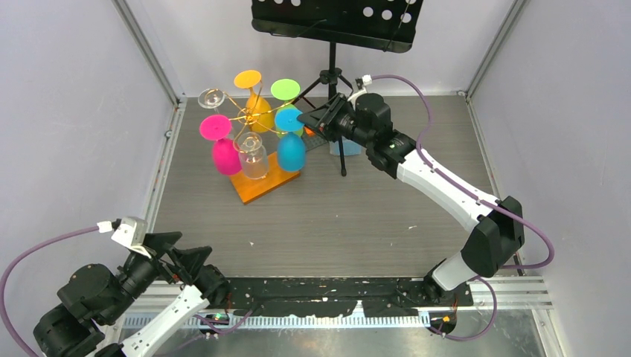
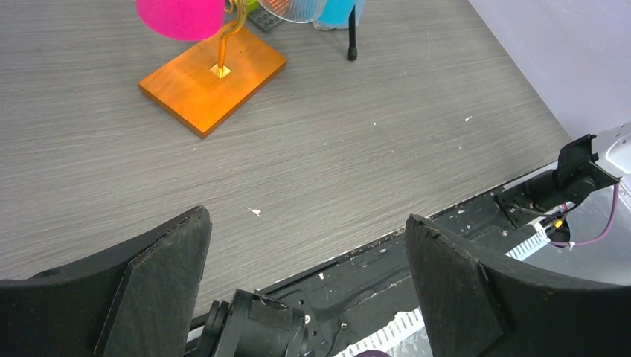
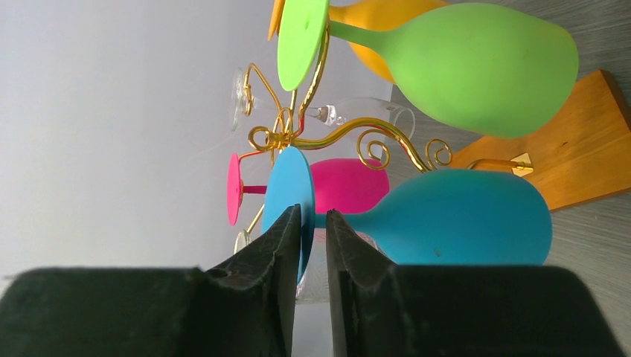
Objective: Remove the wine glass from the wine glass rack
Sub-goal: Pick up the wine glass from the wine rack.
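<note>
Now four coloured glasses (image 1: 292,152) hang on one rack (image 1: 264,186) (left fingers (image 2: 171,260) apart, right fingers (image 3: 290,242) almost together).

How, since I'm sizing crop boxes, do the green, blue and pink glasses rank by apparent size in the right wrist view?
1. Green glass and blue glass: nearly alike, too close to rank.
2. Pink glass: looks smallest, but it sits farther back and is partly hidden, so its true size is unsure.

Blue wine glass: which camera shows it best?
The right wrist view: the blue wine glass is large in the frame, bowl and foot clear. The top external view shows it small, from above. The left wrist view shows only a blue sliver, possibly it.
</note>
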### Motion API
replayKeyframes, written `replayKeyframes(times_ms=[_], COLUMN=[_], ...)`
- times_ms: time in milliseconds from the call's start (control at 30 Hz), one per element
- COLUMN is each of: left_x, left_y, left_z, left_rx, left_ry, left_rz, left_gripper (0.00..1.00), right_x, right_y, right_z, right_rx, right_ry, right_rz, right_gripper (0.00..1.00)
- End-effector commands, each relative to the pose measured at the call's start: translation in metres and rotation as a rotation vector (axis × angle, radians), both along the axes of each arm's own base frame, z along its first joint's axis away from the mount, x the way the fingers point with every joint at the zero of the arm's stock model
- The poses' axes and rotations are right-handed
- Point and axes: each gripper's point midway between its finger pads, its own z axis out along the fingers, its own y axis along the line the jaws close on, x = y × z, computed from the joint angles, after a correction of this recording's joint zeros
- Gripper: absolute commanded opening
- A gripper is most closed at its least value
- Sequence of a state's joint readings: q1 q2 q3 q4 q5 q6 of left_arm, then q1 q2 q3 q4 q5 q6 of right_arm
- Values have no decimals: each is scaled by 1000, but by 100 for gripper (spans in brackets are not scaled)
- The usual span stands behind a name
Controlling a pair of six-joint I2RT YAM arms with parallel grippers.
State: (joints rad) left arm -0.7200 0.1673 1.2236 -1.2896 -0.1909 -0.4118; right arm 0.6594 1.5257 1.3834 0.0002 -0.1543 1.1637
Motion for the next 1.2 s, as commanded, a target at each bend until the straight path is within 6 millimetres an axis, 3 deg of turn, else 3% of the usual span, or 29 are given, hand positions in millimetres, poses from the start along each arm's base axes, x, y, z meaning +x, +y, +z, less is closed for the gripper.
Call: replayKeyframes(times_ms=[0,333,1167], left_x=[-2,-3,-10], left_y=[4,5,12], left_z=[7,7,13], left_rx=[-20,-28,-59], left_ry=[-28,-29,-35], left_rz=[7,10,25], left_gripper=[99,99,99], right_x=[-2,-6,-22], right_y=[0,0,-9], right_z=[24,24,53], right_rx=[62,80,138], right_ry=[-50,-36,-80], right_rz=[-8,2,8], right_gripper=[24,6,6])
